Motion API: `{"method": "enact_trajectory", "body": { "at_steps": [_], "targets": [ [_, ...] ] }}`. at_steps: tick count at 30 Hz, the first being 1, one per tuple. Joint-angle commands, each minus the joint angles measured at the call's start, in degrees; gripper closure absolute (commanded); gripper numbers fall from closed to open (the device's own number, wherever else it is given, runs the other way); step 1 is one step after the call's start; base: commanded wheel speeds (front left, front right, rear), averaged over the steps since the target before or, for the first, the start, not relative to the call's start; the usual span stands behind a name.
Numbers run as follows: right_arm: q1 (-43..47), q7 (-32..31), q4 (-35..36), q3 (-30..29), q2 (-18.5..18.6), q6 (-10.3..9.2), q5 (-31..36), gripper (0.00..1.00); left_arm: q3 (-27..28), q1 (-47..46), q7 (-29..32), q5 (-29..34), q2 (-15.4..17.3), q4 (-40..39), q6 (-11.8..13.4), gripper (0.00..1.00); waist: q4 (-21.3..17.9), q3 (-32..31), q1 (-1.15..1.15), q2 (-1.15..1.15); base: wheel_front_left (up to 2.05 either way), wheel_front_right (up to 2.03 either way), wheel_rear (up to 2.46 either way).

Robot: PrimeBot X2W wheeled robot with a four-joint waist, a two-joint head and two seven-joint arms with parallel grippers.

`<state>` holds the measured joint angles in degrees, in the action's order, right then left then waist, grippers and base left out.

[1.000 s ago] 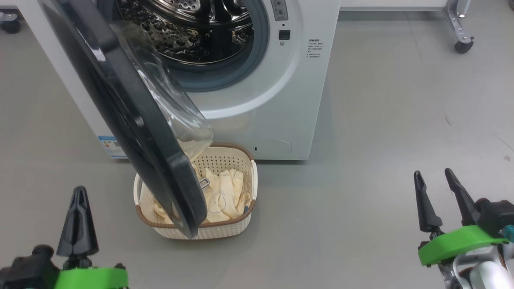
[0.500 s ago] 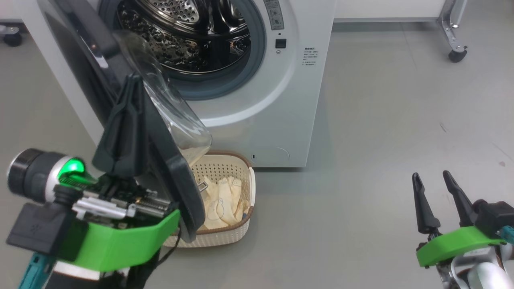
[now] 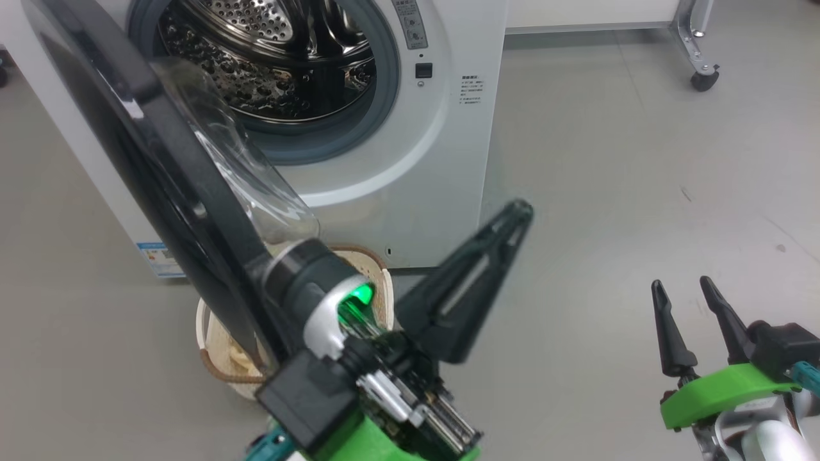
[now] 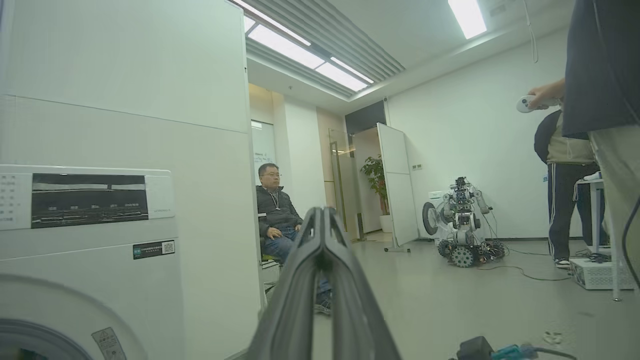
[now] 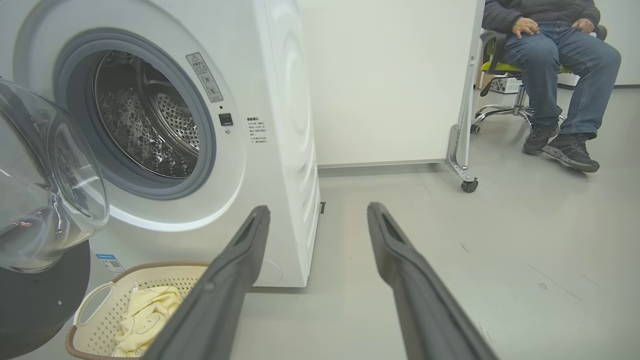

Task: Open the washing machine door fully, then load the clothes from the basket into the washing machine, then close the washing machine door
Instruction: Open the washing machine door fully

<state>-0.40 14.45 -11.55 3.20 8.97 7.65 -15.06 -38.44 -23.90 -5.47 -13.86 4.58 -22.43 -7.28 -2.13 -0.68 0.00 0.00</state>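
Cream basket (image 3: 221, 376) mostly hidden by black door (image 3: 166, 179), closed left claw (image 3: 517, 214) overlapping

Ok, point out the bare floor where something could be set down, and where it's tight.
Free: the grey floor right of the washing machine, up to the right gripper and the castor. Crowded: below the drum opening, where the washing machine door hangs over the basket of clothes, with the shut left gripper raised near it.

Left gripper (image 3: 512, 216), fingers pressed together, swings up from the lower corner and across, its wrist now covering most of the basket (image 3: 216, 352) behind it.
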Motion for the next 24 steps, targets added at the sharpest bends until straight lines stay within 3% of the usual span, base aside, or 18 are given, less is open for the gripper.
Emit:
{"method": "enact_trajectory", "body": {
  "at_steps": [1,6,24],
  "targets": [
    [-2.3,0.5,1.4,1.0,1.7,-0.16,0.0,0.0,0.7,-0.4,0.2,-0.3,0.0,-0.5,-0.2,1.0,0.1,0.2,0.0,0.0,0.0,0.0,0.0],
    [-2.3,0.5,1.4,0.9,2.1,-0.16,0.0,0.0,-2.0,2.2,-1.1,-0.1,-0.1,3.5,0.2,1.0,0.6,1.4,0.0,0.0,0.0,0.0,0.0],
    [-3.8,0.5,1.4,0.8,2.5,-0.16,-0.2,0.0,-2.3,7.3,-5.1,-0.8,2.8,14.4,1.6,1.0,5.0,4.9,0.0,0.0,0.0,0.0,0.0]
  ]
}}
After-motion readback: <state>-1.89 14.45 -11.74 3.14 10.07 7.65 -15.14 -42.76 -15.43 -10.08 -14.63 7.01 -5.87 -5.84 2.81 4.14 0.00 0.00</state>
